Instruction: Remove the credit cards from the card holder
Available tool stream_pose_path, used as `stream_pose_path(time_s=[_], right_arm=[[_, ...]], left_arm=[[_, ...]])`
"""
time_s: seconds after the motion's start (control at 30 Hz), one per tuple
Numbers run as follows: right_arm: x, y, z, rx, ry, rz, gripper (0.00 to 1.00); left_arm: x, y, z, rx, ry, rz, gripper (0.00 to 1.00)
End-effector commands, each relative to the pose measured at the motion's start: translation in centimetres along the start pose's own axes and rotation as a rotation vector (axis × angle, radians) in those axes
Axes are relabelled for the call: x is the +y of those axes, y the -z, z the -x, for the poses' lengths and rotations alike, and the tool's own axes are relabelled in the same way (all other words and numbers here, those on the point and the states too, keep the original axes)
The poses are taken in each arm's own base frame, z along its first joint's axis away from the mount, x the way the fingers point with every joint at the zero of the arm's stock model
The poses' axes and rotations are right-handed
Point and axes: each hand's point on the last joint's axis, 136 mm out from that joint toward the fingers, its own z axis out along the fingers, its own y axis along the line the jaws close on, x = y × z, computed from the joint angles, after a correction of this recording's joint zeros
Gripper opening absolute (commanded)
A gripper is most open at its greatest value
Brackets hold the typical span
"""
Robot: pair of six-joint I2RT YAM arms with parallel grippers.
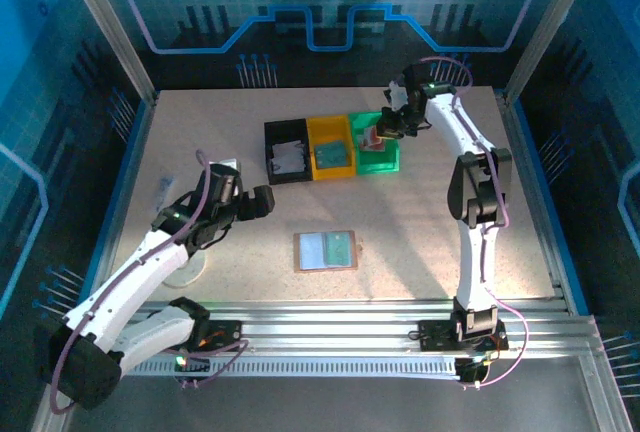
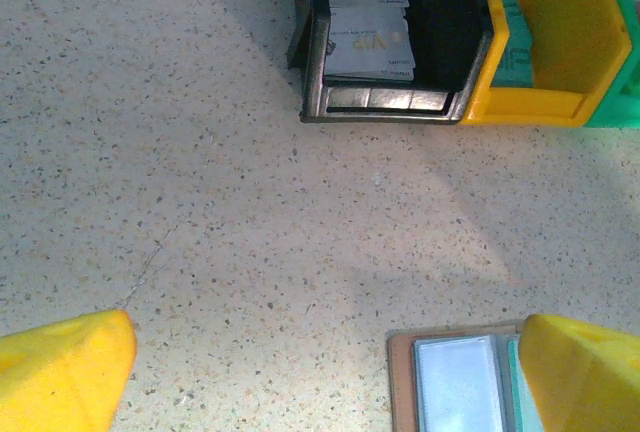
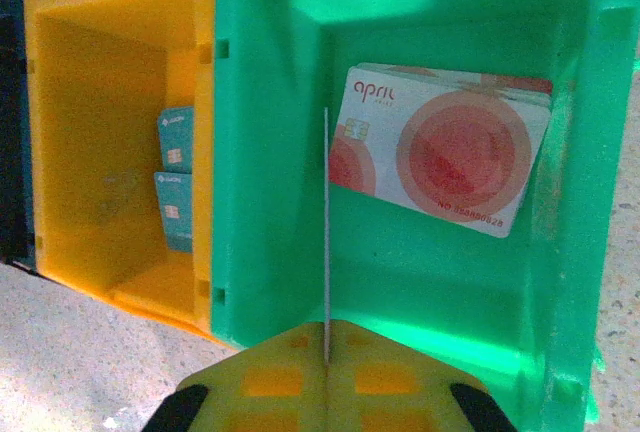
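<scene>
Top view first. My right pincer (image 1: 383,128) hangs over the green plastic bin (image 1: 380,165) at the far end of the bench (image 1: 200,132). The pinkish-tan bifold card holder (image 1: 325,251) lies open and flat in the middle of the bench, long side running left to right. My left pincer (image 1: 262,202) is way closer to it, parked just up and to the left. The holder's right pocket looks greenish, but I can't tell from up here if that's a card.

Left wrist cam: my left pincer (image 2: 325,372) is spread wide and has nothing in it. The holder (image 2: 455,387) pokes in at the bottom edge, close to my right-hand finger (image 2: 580,372), pale clear pockets facing up. Further ahead is the black plastic bin (image 2: 385,102) with pale cards (image 2: 365,22) lying in it.

Right wrist cam: this is the bit that matters. My right pincer (image 3: 326,337) is pinched tight on a thin plastic card (image 3: 326,222), seen edge-on as one pale line pointing straight away from the fingers. It's over the green bin (image 3: 270,152), just left of the reddish-circled cards (image 3: 440,147) stacked flat on the bottom. The yellow plastic bin (image 3: 110,62) next door holds two teal cards (image 3: 175,187). My guess is that letting go drops it in green, though it sits close to the shared wall.
</scene>
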Motion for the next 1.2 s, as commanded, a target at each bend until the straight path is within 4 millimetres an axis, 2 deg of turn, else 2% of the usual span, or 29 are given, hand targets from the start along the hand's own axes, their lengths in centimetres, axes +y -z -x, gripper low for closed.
stream_pose_path(time_s=[0.0, 0.13, 0.2, 0.23, 0.8, 1.1, 1.17], right_arm=[[0.9, -0.6, 0.0, 0.028, 0.021, 0.046, 0.00], [0.7, -1.2, 0.4, 0.037, 0.028, 0.049, 0.00], [0.8, -0.8, 0.7, 0.027, 0.034, 0.052, 0.00], [0.2, -1.9, 0.4, 0.050, 0.022, 0.054, 0.00], [-0.3, -4.6, 0.4, 0.079, -0.015, 0.099, 0.00], [-1.2, -5.0, 0.7, 0.086, -0.019, 0.063, 0.00], [-1.2, -5.0, 0.8, 0.085, -0.020, 0.060, 0.05]], left_arm=[[0.0, -0.2, -0.1, 0.008, -0.015, -0.006, 0.99], [0.0, -0.4, -0.2, 0.012, -0.016, -0.004, 0.99], [0.0, -0.5, -0.2, 0.016, -0.016, -0.001, 0.99], [0.0, -0.5, -0.2, 0.016, -0.016, -0.001, 0.99], [0.1, -1.1, -0.6, 0.040, -0.019, 0.011, 0.99], [0.1, -1.2, -0.7, 0.047, -0.020, 0.008, 0.99], [0.0, -1.2, -0.6, 0.046, -0.018, 0.007, 0.99]])
